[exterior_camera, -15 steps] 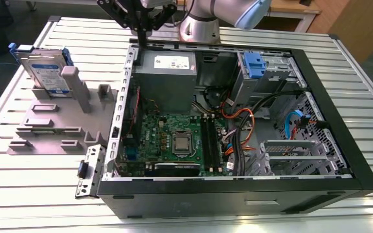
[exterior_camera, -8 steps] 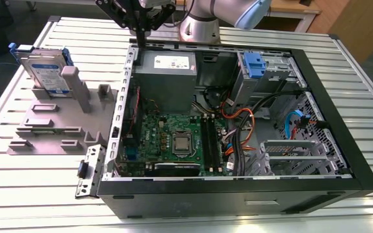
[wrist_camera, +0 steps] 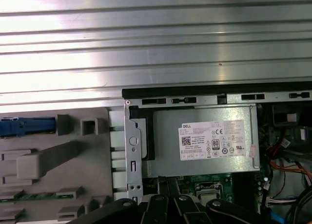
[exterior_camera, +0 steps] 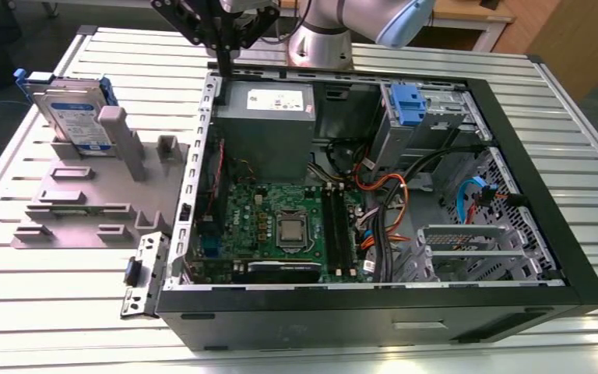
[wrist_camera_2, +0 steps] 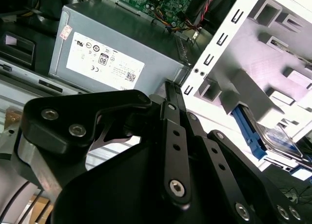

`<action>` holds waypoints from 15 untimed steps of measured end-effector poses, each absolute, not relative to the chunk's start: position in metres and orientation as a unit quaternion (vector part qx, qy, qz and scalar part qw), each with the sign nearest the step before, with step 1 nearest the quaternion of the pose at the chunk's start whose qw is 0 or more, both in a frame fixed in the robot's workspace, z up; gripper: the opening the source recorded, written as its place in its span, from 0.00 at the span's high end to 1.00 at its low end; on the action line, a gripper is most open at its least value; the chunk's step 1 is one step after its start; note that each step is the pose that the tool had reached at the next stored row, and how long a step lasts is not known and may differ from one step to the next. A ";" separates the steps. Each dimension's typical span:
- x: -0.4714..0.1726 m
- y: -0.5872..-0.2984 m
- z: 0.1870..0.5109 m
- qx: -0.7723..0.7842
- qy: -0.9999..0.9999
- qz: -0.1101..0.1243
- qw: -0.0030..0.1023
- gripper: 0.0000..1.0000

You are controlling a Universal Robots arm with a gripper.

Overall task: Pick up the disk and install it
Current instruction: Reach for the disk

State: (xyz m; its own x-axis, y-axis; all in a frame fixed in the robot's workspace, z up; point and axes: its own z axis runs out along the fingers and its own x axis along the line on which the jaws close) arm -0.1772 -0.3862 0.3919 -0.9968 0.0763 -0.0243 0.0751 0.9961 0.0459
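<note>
the flat silver-grey disk with blue side rails (exterior_camera: 71, 117) stands upright in the grey plastic holder (exterior_camera: 81, 195) on the slatted metal worktop (exterior_camera: 29, 312). the black tool (exterior_camera: 220, 58), pressed together and empty, hangs above the open black computer case (exterior_camera: 538, 195), well apart from the disk. pickup and install both remain.

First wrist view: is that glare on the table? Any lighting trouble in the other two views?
First wrist view: yes, the ribbed silver metal table top carries near-white glare bands. Exterior view: glare on the table at the picture's lower edge; the open black computer case is shadowed inside. Second wrist view: the pale perforated metal case rail is washed out.
</note>
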 end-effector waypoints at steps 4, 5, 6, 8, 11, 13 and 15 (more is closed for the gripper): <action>-0.179 -0.386 0.392 0.038 0.999 0.022 0.013 0.89; -0.179 -0.386 0.392 0.038 0.999 0.022 0.013 0.89; -0.179 -0.386 0.392 0.038 0.999 0.023 0.013 0.89; -0.179 -0.386 0.392 0.038 0.999 0.022 0.013 0.89; -0.181 -0.386 0.392 0.038 0.999 0.023 0.013 0.89; -0.182 -0.386 0.392 0.038 0.999 0.023 0.013 0.89; -0.182 -0.386 0.392 0.038 0.999 0.023 0.013 0.89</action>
